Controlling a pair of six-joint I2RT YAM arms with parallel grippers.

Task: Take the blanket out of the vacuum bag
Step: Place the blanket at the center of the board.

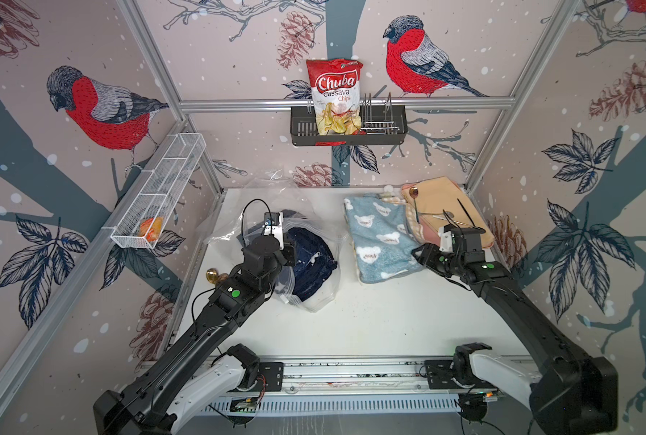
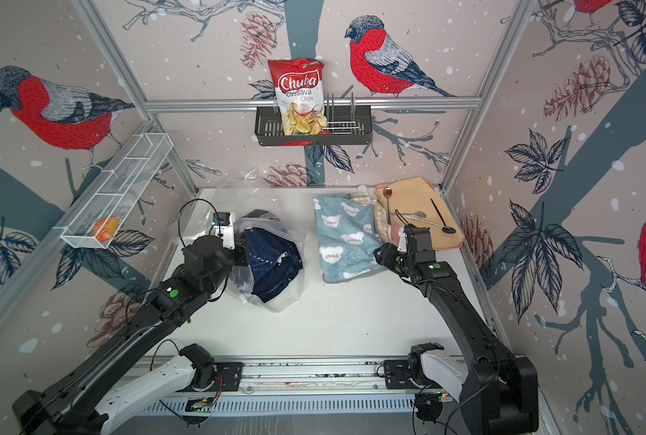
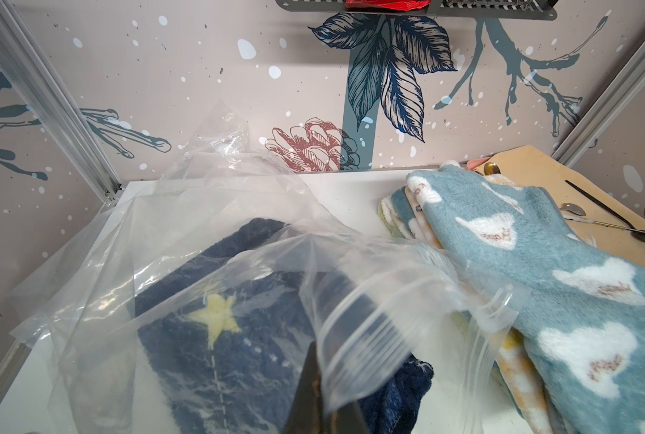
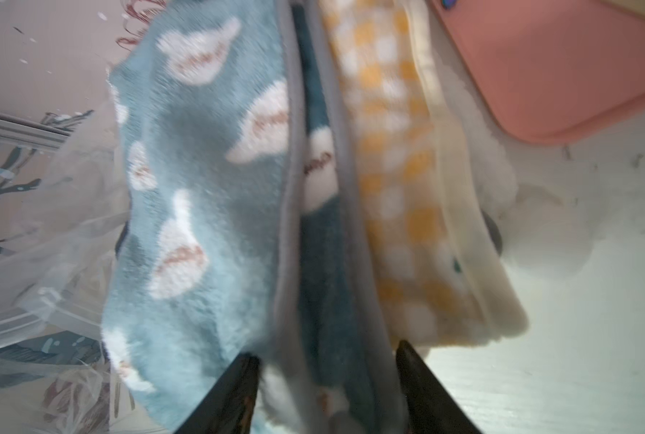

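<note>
**One blanket still bagged, left pincer on the zip rim**

Starting at the left: the left pincer is clamped tight. From its wrist view it looks like it has the zip rim of the vacuum bag pinched and held up off the table. The bag is a big crinkly clear thing on the left half of the table. Its closed end slumps toward the back wall and its mouth faces the front edge, so the long axis runs back to front. A little white slider clip sits at the front lip.

The navy blanket is just beyond that pincer and a bit to its right. It's a dark fluffy lump with a pale yellow star showing through the plastic. It's mostly inside, though one corner seems to poke out at the mouth.

Across a strip of bare table, a light blue blanket with white bear faces lies out in the open over a yellow checked cloth. The right pincer is at its front right corner, jaws standing apart with fabric folds between them. It doesn't look like a real squeeze, but that view is blurry.

My read: the left arm is way closer but busy holding the mouth up. So the right one would have to come across and drag the navy lump forward, along the bag's axis.
</note>
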